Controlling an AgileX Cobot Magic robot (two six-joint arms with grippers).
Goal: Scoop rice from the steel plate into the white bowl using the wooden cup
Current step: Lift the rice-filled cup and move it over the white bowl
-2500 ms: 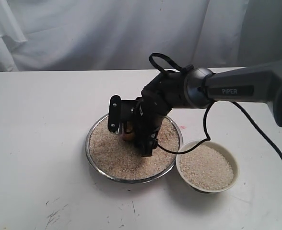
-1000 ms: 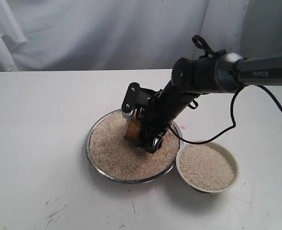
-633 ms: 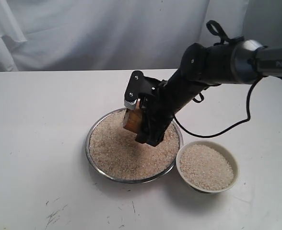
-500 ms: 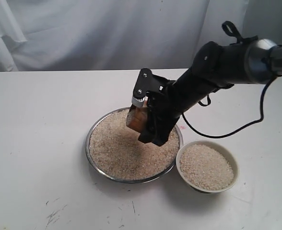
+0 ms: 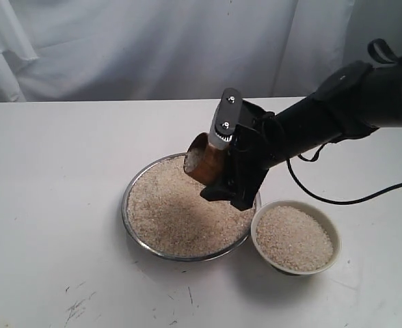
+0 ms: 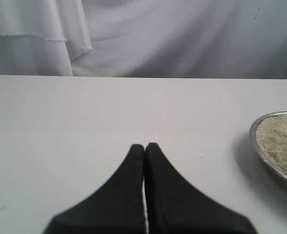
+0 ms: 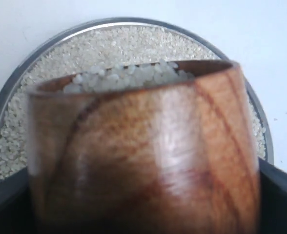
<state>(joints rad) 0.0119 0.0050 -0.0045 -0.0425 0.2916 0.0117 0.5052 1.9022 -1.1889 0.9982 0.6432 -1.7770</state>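
My right gripper [image 5: 223, 164] is shut on the wooden cup [image 5: 202, 158], holding it tilted above the back middle part of the steel plate [image 5: 128, 220]. In the right wrist view the reddish-brown cup [image 7: 143, 156] fills the picture, with rice [image 7: 129, 77] heaped at its mouth and the plate [image 7: 16, 78] below. Pale rice [image 5: 180, 212] covers the plate. The white bowl [image 5: 331, 236] stands on the table just right of the plate, nearly full of rice [image 5: 293, 238]. My left gripper [image 6: 144, 146] is shut on nothing, over bare table left of the plate [image 6: 275, 170].
A white cloth backdrop [image 5: 119, 48] hangs behind the white table [image 5: 50, 205]. A black cable [image 5: 338, 198] loops from the right arm down behind the bowl. Dark scuff marks [image 5: 74, 307] show near the table's front left.
The right gripper has lifted the cup out of the rice in the plate and carried it up and to the right, the arm swinging right with it. The bowl and plate have stayed put.
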